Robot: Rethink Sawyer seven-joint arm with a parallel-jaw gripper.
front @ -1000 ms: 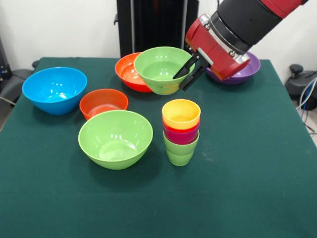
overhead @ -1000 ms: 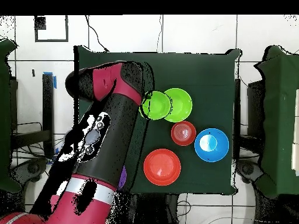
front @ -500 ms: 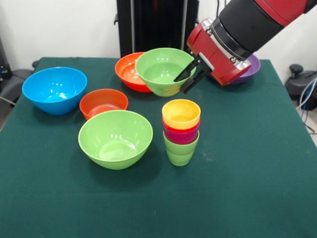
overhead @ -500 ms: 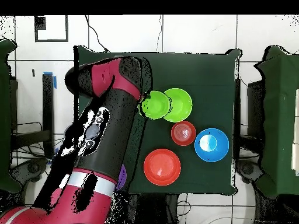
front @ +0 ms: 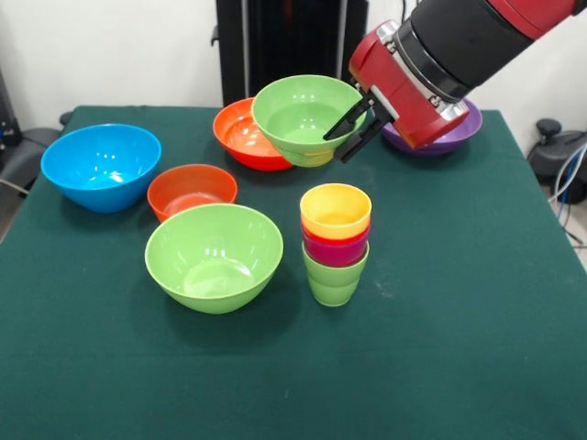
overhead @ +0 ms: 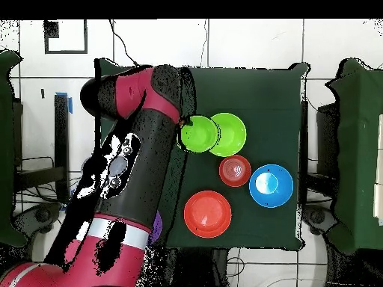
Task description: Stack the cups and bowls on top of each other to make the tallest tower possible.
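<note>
My gripper (front: 341, 147) is shut on the right rim of a small light-green bowl (front: 301, 115) and holds it in the air, above the tower. The tower (front: 335, 243) stands mid-table: a yellow cup (front: 336, 209) on top, a red-purple band (front: 336, 248), and a light-green cup (front: 333, 278) at the bottom. In the overhead view the held bowl (overhead: 198, 135) sits beside my gripper (overhead: 183, 124), and the tower is hidden.
A large light-green bowl (front: 214, 256) stands left of the tower. A small orange-red bowl (front: 191, 190), a blue bowl (front: 101, 165), an orange bowl (front: 243, 136) and a purple bowl (front: 456, 131) stand farther back. The overhead view shows the green (overhead: 230, 133), blue (overhead: 271, 185) and orange (overhead: 207, 214) bowls.
My gripper has lifted the small light-green bowl a little higher and tilted it nearer to level. The tower and the other bowls have not moved.
</note>
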